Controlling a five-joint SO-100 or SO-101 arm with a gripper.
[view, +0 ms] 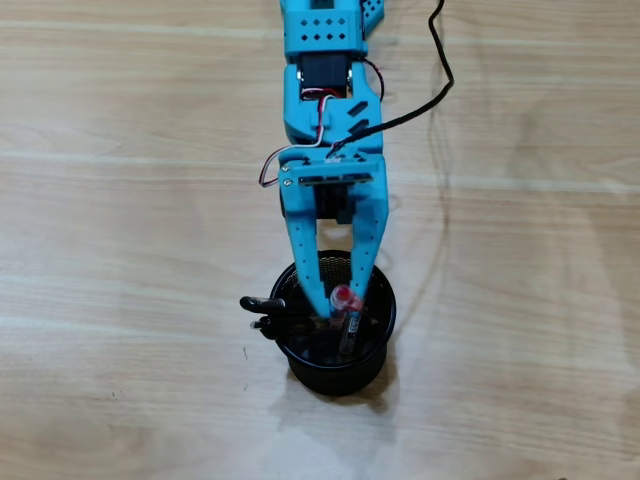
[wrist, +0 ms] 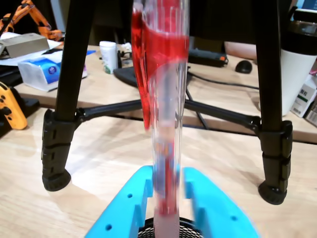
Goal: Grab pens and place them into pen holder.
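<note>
Blue two-finger gripper [view: 338, 306] clamped red clear-barrelled pen [wrist: 166, 124] upright | above round black mesh pen holder [view: 379, 345] | risk: tilted release tipping pen over rim.

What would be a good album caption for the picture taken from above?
Blue robot hand holding a red pen upright over a black mesh pen holder on a wooden table.

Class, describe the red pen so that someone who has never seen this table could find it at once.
Find the blue arm reaching down the wooden table to the black mesh pen holder. The red pen stands upright over the holder, between the gripper fingers. Its red clip and clear barrel set it apart from the dark pens already in the holder.
</note>
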